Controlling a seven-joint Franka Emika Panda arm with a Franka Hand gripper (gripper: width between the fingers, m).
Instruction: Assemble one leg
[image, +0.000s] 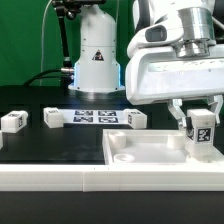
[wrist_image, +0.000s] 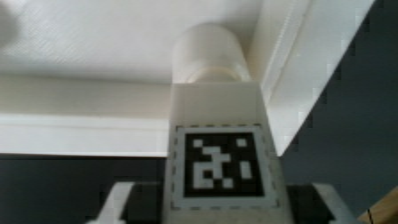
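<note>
My gripper (image: 201, 124) is shut on a white leg (image: 202, 133) with a black-and-white tag, holding it upright over the near right corner of the large flat white panel (image: 150, 150). In the wrist view the leg (wrist_image: 221, 120) runs from between my fingers (wrist_image: 134, 200) out to its rounded tip, which sits at the panel (wrist_image: 89, 100) near its raised edge. Whether the tip is seated in a corner socket I cannot tell.
Three other white legs lie on the black table: one at the exterior view's left (image: 13, 121), one beside it (image: 52, 118), one further right (image: 136, 120). The marker board (image: 95, 117) lies between them. The robot base (image: 97, 60) stands behind.
</note>
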